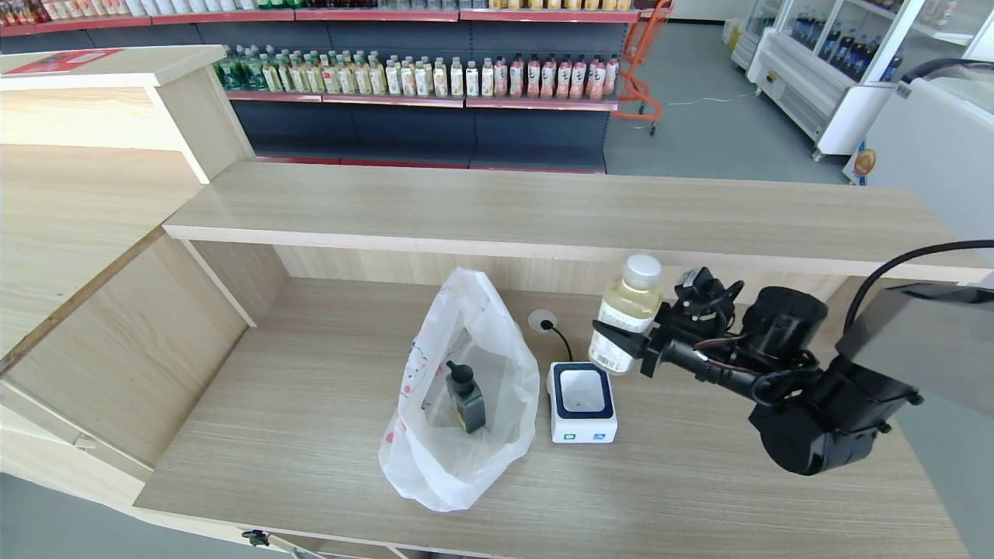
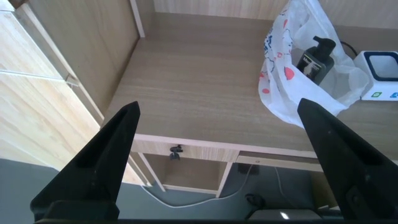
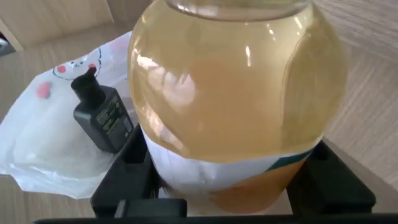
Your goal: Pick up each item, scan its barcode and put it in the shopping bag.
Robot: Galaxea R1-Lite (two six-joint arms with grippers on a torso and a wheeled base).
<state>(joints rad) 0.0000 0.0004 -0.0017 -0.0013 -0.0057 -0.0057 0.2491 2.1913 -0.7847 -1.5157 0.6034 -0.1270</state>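
My right gripper (image 1: 630, 338) is shut on a clear bottle (image 1: 626, 314) of pale yellow liquid with a white cap and a white label, held upright just above and behind the white barcode scanner (image 1: 582, 401). Close up, the bottle (image 3: 236, 99) sits between the black fingers (image 3: 134, 171). A white plastic shopping bag (image 1: 458, 396) lies open on the counter left of the scanner, with a dark pump bottle (image 1: 465, 397) inside it. The bag (image 2: 292, 68) and pump bottle (image 2: 316, 59) also appear past my left gripper (image 2: 224, 162), which hangs open off the counter's front edge.
The wooden counter (image 1: 311, 435) has a raised back ledge (image 1: 543, 210) and a side wall on the left. The scanner's cable runs to a grommet (image 1: 542, 319) behind it. Store shelves with drinks stand beyond the ledge.
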